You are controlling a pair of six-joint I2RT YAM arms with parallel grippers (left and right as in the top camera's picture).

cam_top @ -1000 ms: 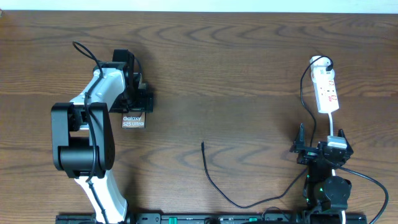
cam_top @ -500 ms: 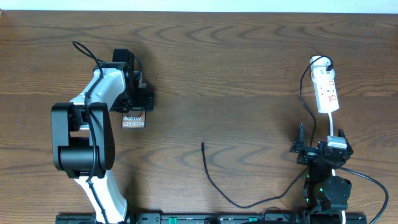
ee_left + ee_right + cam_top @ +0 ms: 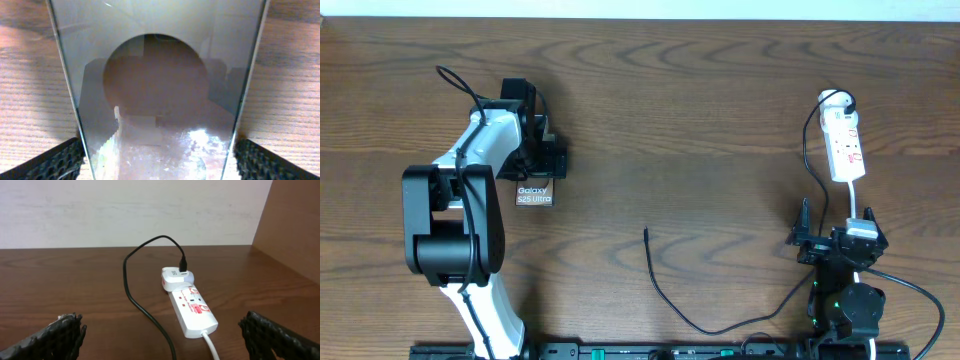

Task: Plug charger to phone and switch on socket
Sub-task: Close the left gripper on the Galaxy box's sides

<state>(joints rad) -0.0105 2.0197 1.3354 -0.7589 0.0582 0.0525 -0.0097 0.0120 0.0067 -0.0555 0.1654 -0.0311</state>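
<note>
**A:** On the bench (image 3: 720, 100), phone (image 3: 533, 195)?
**B:** Left side, between the left gripper's open fingers. Nothing plugged in.
**A:** Charger (image 3: 665, 298)?
**B:** Tip lies loose mid-bench, well apart from phone.
**A:** Socket (image 3: 846, 148)?
**B:** Far right, untouched. Right gripper (image 3: 159, 335) spread wide, empty. Both steps seemingly outstanding.

Seen from overhead, the left tool (image 3: 544, 160) covers the upper part of the phone (image 3: 534, 195). In the left wrist view, the phone's top and bottom are cut off. The socket (image 3: 192, 311) bears red marks too small to read. Its white cord (image 3: 210, 345) and the charger (image 3: 145, 312) run off the right wrist view's bottom edge.
</note>
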